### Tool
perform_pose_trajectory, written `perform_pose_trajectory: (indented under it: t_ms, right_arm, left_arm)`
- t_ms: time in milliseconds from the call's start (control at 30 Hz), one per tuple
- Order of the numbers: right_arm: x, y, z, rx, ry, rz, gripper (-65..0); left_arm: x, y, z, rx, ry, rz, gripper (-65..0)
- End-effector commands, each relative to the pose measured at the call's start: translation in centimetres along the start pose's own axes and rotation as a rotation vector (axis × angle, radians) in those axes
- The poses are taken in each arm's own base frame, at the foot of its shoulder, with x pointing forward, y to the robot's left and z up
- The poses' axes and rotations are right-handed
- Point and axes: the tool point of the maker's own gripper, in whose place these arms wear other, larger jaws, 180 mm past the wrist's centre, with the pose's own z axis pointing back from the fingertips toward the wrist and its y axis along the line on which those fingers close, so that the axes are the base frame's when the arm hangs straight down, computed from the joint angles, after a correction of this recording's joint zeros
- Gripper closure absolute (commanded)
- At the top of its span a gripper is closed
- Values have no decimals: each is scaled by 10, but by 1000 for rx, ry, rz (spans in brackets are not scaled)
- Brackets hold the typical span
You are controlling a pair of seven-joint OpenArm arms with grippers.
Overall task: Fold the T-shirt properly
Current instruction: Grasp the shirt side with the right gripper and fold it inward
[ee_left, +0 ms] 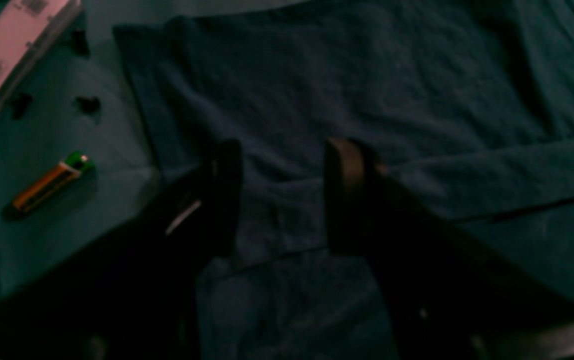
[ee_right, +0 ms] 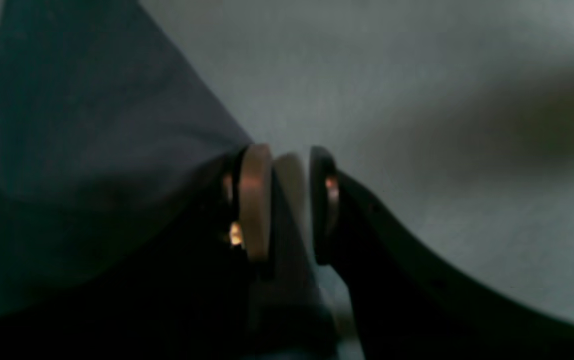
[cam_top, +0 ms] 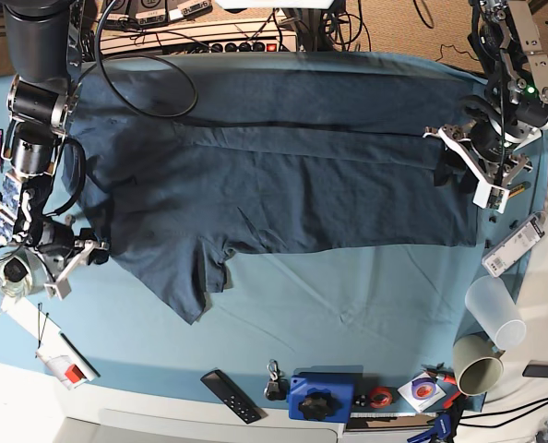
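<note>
Left gripper (ee_left: 282, 195) open over T-shirt (cam_top: 283, 185); right gripper (ee_right: 289, 205) pinches its edge, which may slip free.

This is a robotics lab or workshop bench, not a home. A teal table cloth (cam_top: 348, 305) covers the table; behind it, at the top of the base view, a power strip (cam_top: 228, 43) sits among tangled cables. Along the bottom edge lie a black remote (cam_top: 231, 396), a blue block with a black knob (cam_top: 324, 397) and tape rolls (cam_top: 379, 398). Two cups (cam_top: 486, 343) are at lower right.
</note>
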Motion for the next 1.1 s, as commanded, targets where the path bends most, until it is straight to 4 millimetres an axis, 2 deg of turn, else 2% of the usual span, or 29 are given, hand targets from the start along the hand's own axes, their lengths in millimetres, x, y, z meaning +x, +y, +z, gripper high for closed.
perform_pose_trajectory:
  t_ms: [0, 300, 400, 433, 600, 767, 933, 1067]
  right_arm:
    - [24, -2, 8, -2, -67, 4, -142]
    - [-18, 30, -21, 71, 66, -18, -132]
    - [-34, 28, -20, 54, 153, -59, -33]
    - [-36, 25, -18, 43, 170, -78, 0]
    - [-36, 12, 0, 25, 186, -75, 0]
    - [-34, 18, 28, 123, 179, -55, 0]
    - [-52, 16, 45, 137, 175, -26, 0]
    - [-72, 18, 47, 126, 201, 3, 0]
  left_arm:
    - [14, 0, 3, -7, -52, -9, -275]
    - [15, -3, 3, -22, -58, 1, -275]
    - [15, -3, 3, -22, -59, 1, -275]
    - [15, -3, 3, -22, -59, 1, -275]
    - [15, -3, 3, -22, -59, 1, -275]
    - [15, -3, 3, -22, -60, 1, -275]
    - [16, -3, 3, -22, -61, 1, -275]
    - [15, -3, 3, -22, -60, 1, -275]
